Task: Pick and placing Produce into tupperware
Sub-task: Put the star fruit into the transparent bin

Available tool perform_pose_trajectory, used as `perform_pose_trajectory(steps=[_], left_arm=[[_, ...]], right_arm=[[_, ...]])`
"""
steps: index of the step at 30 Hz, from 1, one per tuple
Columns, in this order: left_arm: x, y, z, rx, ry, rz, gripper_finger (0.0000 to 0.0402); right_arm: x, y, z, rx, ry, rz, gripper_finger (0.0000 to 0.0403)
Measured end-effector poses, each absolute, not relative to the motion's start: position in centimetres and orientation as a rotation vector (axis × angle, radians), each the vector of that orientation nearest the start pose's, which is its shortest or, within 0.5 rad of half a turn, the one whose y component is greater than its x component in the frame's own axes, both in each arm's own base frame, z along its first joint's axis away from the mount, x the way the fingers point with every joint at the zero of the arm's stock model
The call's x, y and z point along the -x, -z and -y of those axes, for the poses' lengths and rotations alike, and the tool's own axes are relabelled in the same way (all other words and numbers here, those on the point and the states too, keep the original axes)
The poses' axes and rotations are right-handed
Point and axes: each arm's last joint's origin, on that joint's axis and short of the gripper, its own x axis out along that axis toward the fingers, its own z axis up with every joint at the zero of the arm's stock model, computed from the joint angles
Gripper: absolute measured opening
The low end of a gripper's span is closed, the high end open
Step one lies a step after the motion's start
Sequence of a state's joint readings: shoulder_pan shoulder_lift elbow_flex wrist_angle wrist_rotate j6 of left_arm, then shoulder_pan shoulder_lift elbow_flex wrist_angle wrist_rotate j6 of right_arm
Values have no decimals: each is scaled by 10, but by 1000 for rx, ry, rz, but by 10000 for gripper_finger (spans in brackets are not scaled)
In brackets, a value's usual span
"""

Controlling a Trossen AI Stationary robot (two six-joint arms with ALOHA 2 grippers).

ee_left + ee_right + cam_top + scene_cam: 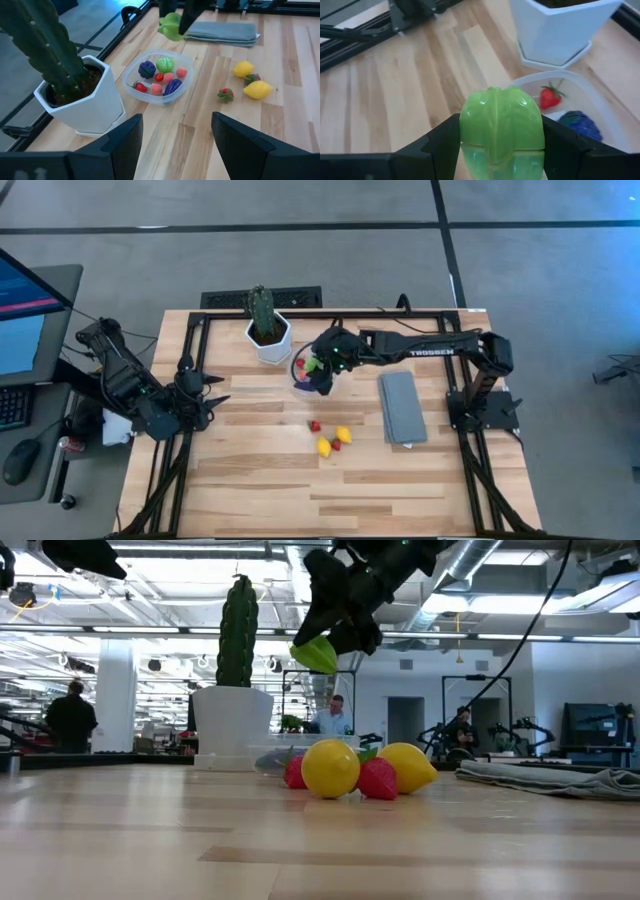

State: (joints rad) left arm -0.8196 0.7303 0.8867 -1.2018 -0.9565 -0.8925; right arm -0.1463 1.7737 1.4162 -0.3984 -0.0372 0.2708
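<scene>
Green toy pepper (501,131) clamped in right gripper (500,142) | hangs above clear tupperware (131,75), beside white pot (270,340) | left gripper (175,142) wide, idle, farther off.

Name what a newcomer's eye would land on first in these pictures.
The right gripper clamps a pale green toy vegetable above the round clear plastic container, already filled with small fruits. Beside it a tall green cactus stands in a white hexagonal pot. Two yellow toy lemons lie mid-table.
</scene>
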Motion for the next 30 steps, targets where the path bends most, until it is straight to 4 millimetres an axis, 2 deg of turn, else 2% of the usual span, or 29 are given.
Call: perform_pose_trajectory(steps=[8,19,23,26,28,30], left_arm=[[-84,-304,56,41,-392,-518,226],[-85,-305,55,29,-405,-495,226],[-85,-306,56,31,-405,-490,226],[-85,-306,56,31,-405,-489,226],[-85,-306,56,31,-405,-489,226],[-85,-306,56,31,-406,-488,226]], right_arm=[[-386,-265,74,-316,238,-747,249],[-387,-255,82,-307,252,-771,249],[-387,-233,82,-335,254,-826,249],[-394,-227,82,-348,253,-780,249],[-393,-215,82,-357,258,-832,249],[-400,-208,81,-353,252,-808,249]])
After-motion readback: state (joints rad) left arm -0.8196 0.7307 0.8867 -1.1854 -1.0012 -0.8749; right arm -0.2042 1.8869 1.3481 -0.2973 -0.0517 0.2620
